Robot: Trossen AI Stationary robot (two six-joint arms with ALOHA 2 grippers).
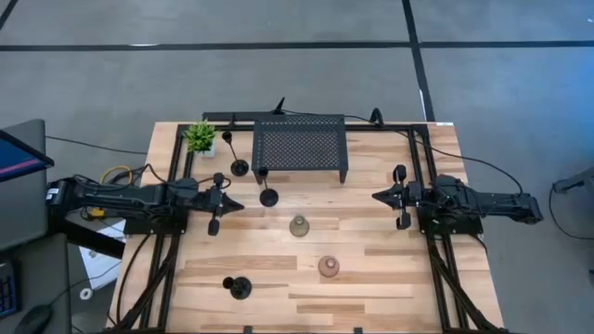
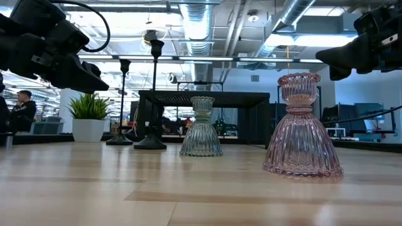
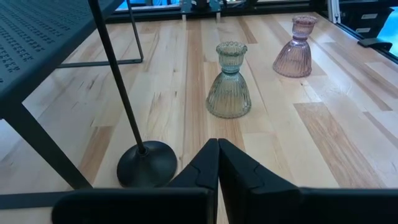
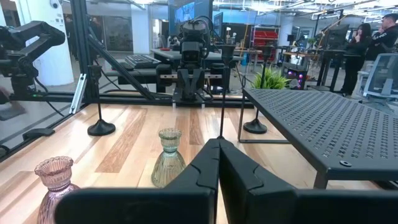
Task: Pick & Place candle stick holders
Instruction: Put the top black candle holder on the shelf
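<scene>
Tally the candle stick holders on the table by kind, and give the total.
Black stemmed holders: 3
Greenish-grey glass bell holder: 1
Pinkish glass bell holder: 1
Total: 5

One camera looks straight down; one sits low on the surface (image 2: 94,188); both wrist cameras face inward, sharing the greenish-grey holder (image 3: 229,81).

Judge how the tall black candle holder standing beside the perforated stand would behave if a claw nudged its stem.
The tall black candle holder would probably tip easily: its thin stem rises high over a small round base. It looks rigid, likely metal, so it should not bend. If it fell, it might roll in an arc toward the greenish glass holder.
</scene>
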